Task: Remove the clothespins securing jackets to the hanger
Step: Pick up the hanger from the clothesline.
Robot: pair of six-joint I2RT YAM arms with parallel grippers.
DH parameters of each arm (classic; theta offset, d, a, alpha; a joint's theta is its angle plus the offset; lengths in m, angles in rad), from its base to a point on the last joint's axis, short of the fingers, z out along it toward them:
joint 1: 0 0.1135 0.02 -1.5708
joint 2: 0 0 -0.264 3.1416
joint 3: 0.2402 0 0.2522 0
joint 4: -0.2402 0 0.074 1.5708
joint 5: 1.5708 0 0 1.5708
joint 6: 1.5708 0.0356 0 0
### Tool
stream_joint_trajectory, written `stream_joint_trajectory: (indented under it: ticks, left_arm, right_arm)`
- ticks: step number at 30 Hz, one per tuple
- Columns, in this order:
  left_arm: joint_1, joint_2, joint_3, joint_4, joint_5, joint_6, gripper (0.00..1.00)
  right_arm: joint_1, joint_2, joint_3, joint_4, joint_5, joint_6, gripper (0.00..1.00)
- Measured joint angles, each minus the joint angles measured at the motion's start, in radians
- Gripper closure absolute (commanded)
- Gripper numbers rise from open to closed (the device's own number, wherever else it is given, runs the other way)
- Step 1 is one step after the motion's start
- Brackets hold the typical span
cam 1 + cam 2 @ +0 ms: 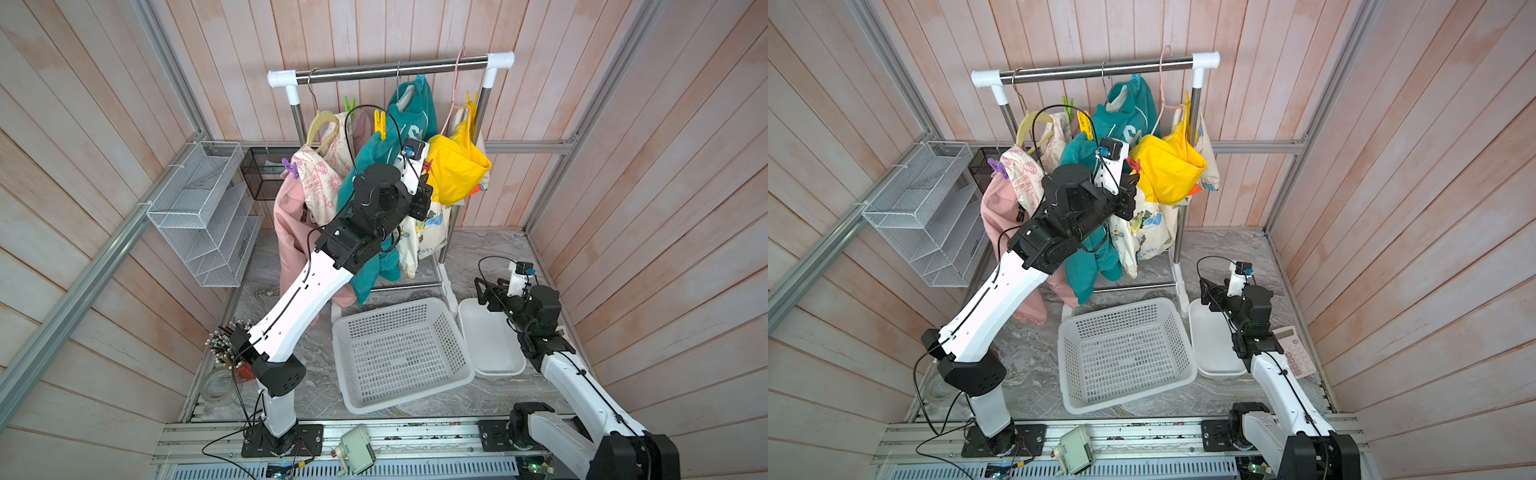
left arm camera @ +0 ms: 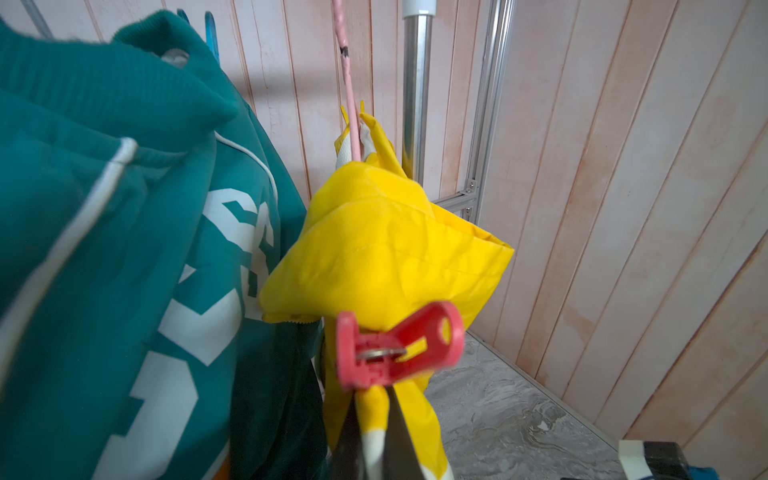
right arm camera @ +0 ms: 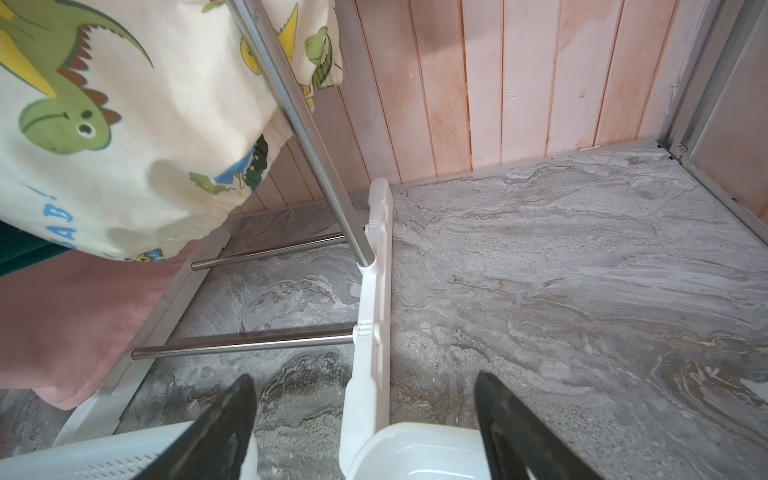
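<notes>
Three jackets hang from the rack bar [image 1: 390,68]: pink [image 1: 291,232], teal [image 1: 411,112] and yellow [image 1: 457,170]. My left gripper [image 1: 424,179] [image 2: 374,401] is raised at the yellow jacket [image 2: 386,257] and shut on a red clothespin [image 2: 399,349] [image 1: 1133,164] that lies against its fabric. I cannot tell whether the pin still clamps the cloth. Green [image 1: 350,104], yellow [image 1: 380,122], purple [image 1: 291,168] and blue [image 1: 420,78] clothespins sit on the hangers. My right gripper [image 1: 486,291] [image 3: 363,376] is open and empty, low beside the rack's foot [image 3: 374,291].
A white perforated basket [image 1: 457,345] stands on the floor in front of the rack, with a white tray [image 1: 490,332] to its right. A wire shelf [image 1: 199,212] and black mesh box [image 1: 262,174] are on the left wall. Pencils [image 1: 224,340] stand near the left arm's base.
</notes>
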Motion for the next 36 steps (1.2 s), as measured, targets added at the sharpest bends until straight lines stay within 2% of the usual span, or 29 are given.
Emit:
stream_joint_trajectory:
  ticks: [16, 26, 36]
  left_arm:
    - [-0.055, -0.048, 0.033, 0.018, -0.106, 0.091, 1.00]
    - [-0.113, -0.215, -0.101, 0.018, -0.185, 0.119, 1.00]
    - [-0.168, -0.304, -0.188, -0.056, -0.222, 0.104, 1.00]
  right_arm:
    - [0.000, 0.008, 0.000, 0.008, -0.015, 0.011, 0.16]
    - [0.000, 0.018, 0.000, 0.025, -0.032, 0.028, 0.16]
    - [0.000, 0.019, 0.000, 0.025, -0.042, 0.037, 0.16]
